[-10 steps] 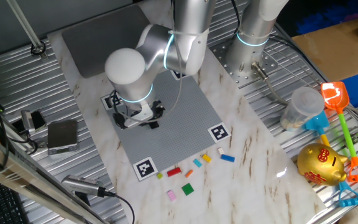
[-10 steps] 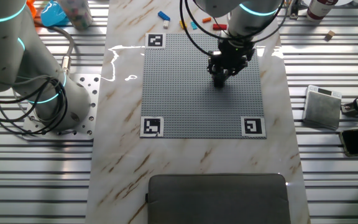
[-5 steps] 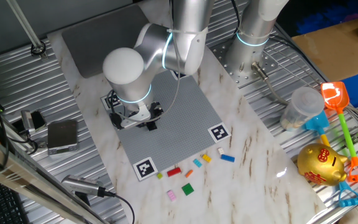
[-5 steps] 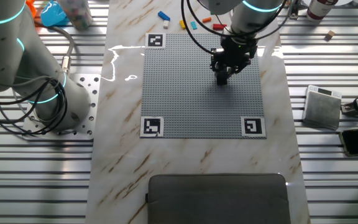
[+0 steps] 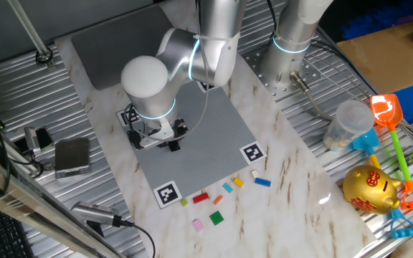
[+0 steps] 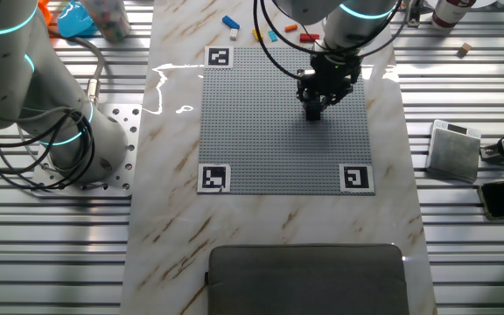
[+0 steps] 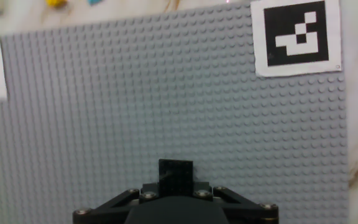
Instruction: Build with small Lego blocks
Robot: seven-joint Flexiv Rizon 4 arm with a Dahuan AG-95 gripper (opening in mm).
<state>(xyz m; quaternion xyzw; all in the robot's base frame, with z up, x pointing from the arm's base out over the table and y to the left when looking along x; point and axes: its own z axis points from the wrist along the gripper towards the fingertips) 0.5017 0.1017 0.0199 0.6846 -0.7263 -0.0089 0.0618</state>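
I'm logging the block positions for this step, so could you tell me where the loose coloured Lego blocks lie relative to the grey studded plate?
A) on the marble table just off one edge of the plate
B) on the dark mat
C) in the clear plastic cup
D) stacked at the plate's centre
A: the loose blocks, such as the red one and the green one, lie on the marble table just beyond the edge of the grey plate.

The grey studded plate [image 7: 166, 106] lies bare ahead of the gripper [image 7: 175, 177]. Loose small Lego blocks [image 5: 224, 197] crowd only the marble past its edge
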